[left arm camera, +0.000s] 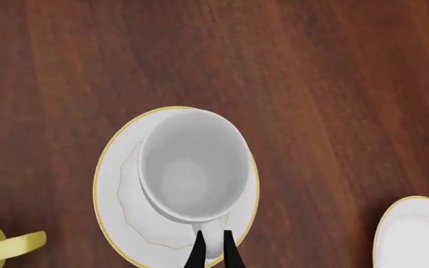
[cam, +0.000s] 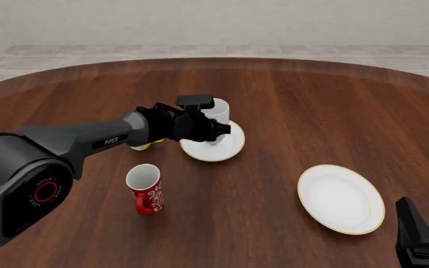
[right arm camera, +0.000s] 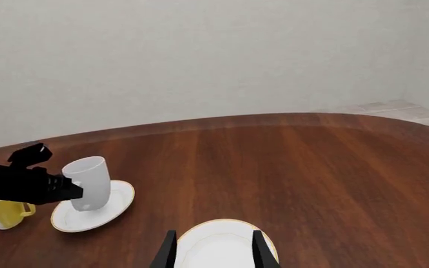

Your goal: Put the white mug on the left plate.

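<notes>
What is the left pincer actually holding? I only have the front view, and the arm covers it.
Observer: The left wrist view shows the left pincer shut on the handle of the tall plain white ceramic mug.
Operator: Anything in it?
Observer: No, its inside is bare.
Operator: Where is it?
Observer: Within the gold rim of the smaller round white plate. I can't tell whether it is touching or just above.

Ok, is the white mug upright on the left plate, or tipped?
Upright. The white mug stands mouth-up on the left plate, its empty inside open to the left wrist view. The left hand pinches its handle.
</notes>
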`<action>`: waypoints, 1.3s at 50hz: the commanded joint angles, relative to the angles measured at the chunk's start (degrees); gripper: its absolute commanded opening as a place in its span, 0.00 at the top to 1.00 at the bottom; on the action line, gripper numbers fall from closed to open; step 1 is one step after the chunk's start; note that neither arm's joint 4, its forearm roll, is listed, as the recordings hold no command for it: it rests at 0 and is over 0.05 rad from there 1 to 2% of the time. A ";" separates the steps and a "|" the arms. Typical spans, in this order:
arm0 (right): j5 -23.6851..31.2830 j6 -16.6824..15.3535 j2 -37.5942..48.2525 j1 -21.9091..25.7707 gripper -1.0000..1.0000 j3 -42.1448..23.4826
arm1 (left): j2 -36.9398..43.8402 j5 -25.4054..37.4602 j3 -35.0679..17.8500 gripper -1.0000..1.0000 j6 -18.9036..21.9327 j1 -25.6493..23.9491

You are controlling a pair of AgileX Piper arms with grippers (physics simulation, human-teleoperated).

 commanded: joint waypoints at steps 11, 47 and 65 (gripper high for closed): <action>0.09 0.04 0.00 -0.01 0.00 0.00 | 0.52 -0.42 -0.04 1.00 0.87 0.08; -0.03 0.26 0.00 -0.14 0.00 0.02 | 1.36 -0.89 0.41 1.00 1.45 -0.19; -0.10 0.27 0.00 -0.22 0.00 0.02 | 1.55 -1.17 1.24 1.00 0.10 -1.03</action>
